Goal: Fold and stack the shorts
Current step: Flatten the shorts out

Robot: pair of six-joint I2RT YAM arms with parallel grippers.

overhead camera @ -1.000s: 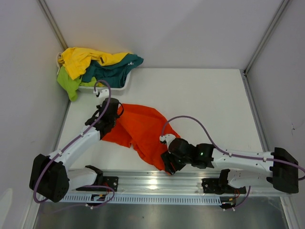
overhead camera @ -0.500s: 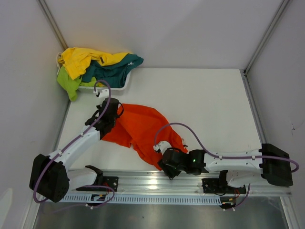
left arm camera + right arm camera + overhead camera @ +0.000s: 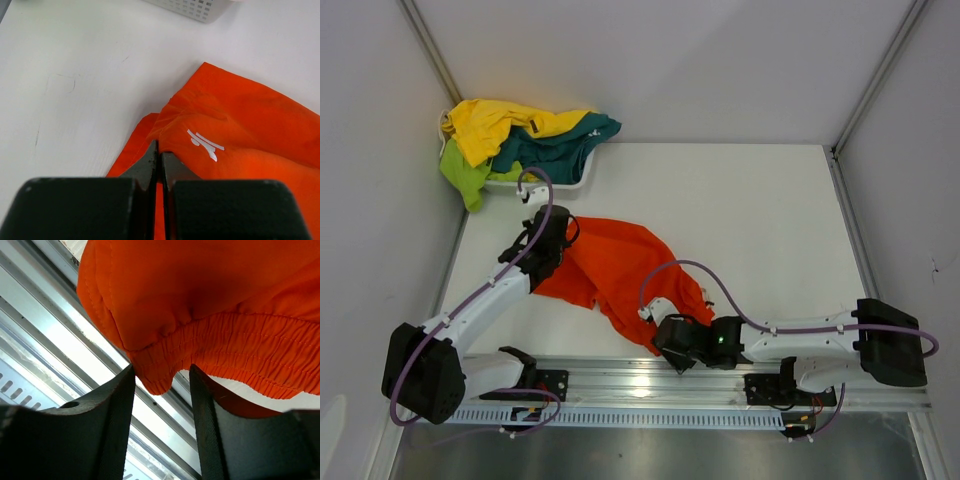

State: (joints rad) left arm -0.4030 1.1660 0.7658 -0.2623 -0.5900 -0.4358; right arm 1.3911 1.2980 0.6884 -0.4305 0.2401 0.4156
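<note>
Orange shorts point(image 3: 620, 265) lie crumpled between both grippers in the top view. The left gripper point(image 3: 557, 245) sits on their far-left edge, the right gripper point(image 3: 670, 350) at their near corner. Beyond the left gripper, a white basket point(image 3: 575, 183) holds yellow shorts point(image 3: 490, 125), teal shorts point(image 3: 560, 148) and lime-green shorts point(image 3: 465, 175).

Left wrist view: the jaws are pinched together on a raised orange fold, with a white logo point(image 3: 205, 143) just ahead of them.

Right wrist view: the fingers point(image 3: 117, 405) stand partly apart. The tip of the elastic waistband point(image 3: 250, 355) hangs between them, above a metal rail point(image 3: 50, 305).

spread shorts point(image 3: 620, 265) before basket point(image 3: 570, 184), heaped shorts point(image 3: 520, 135) in basket
</note>
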